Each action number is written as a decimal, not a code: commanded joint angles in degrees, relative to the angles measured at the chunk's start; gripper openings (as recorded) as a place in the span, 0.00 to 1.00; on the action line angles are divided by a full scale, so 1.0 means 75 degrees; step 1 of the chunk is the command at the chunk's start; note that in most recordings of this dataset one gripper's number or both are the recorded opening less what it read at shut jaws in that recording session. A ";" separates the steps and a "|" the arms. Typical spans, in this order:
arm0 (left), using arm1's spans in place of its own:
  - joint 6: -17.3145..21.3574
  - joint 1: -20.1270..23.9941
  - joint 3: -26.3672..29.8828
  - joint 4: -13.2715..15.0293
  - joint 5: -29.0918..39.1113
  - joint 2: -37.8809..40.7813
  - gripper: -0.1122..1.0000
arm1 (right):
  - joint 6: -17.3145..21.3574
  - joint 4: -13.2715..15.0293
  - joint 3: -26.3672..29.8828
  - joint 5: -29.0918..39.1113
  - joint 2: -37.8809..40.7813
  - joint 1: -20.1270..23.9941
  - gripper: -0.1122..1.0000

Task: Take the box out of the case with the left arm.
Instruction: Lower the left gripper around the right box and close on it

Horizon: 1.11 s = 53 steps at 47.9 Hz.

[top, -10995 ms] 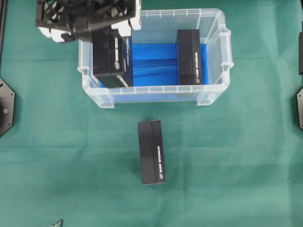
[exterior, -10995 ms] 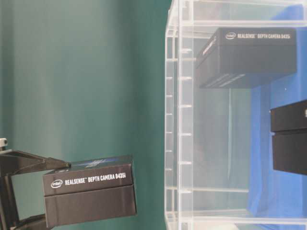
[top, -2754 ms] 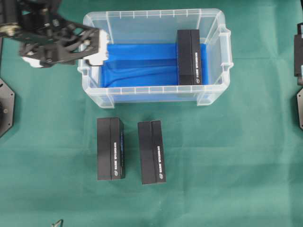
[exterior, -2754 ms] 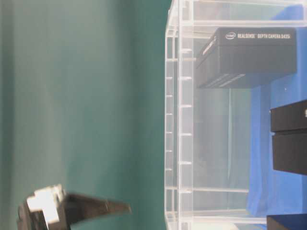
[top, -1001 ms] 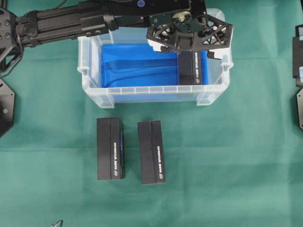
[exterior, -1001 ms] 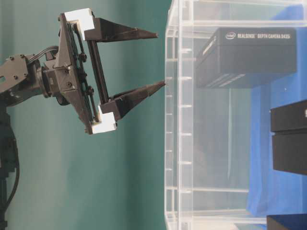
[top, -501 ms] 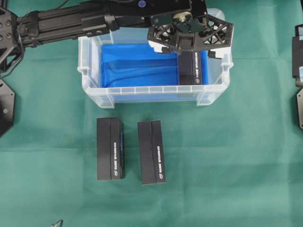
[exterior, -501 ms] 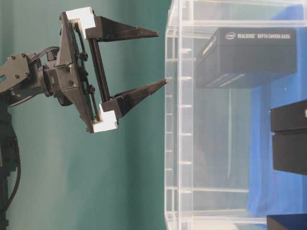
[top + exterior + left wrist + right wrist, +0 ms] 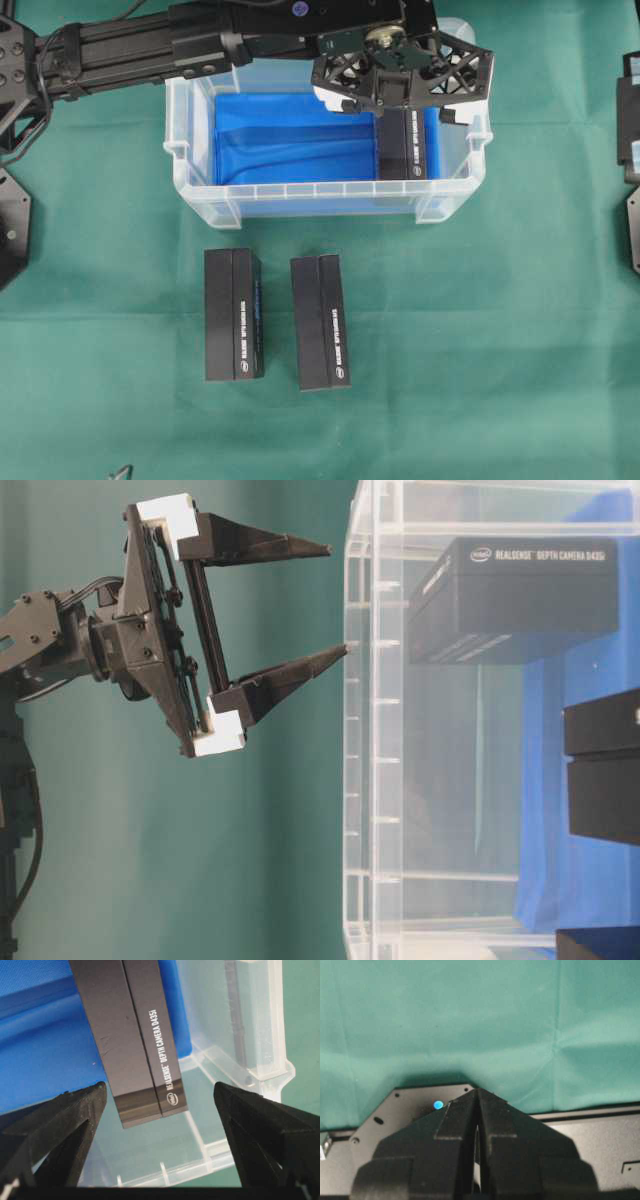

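Observation:
The case (image 9: 300,190) is a clear bin with a blue lining, standing at the back of the green cloth. One black box (image 9: 402,145) lies inside it at its right end, with white lettering on its top (image 9: 145,1035). My left gripper (image 9: 398,95) hangs above that end of the case. In the table-level view it (image 9: 337,600) sits just outside the case's rim (image 9: 375,730), in line with the box (image 9: 520,600). Its jaws stand wide open and empty (image 9: 160,1089), one on each side of the box's near end. My right gripper (image 9: 477,1092) is shut over its own base plate.
Two more black boxes (image 9: 233,314) (image 9: 320,322) lie side by side on the cloth in front of the case. The left arm (image 9: 150,45) stretches across the case's back left corner. Black base plates sit at the left edge (image 9: 10,225) and the right edge (image 9: 632,230).
The left gripper has moved across to the right end of the case and come down, with its jaws opened wider. The box it held earlier now lies on the cloth; the other boxes and the right gripper are unchanged.

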<state>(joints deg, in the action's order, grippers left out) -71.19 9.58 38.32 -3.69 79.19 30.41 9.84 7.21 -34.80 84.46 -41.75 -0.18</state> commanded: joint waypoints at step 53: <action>-0.0082 0.0047 -0.0832 0.0012 -0.0691 -0.0199 0.89 | 0.0000 0.0012 0.0094 -0.0035 0.0000 0.0000 0.10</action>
<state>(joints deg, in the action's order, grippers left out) -71.72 9.67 31.90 -3.69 74.53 30.50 9.84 7.12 -34.80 84.38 -41.75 -0.18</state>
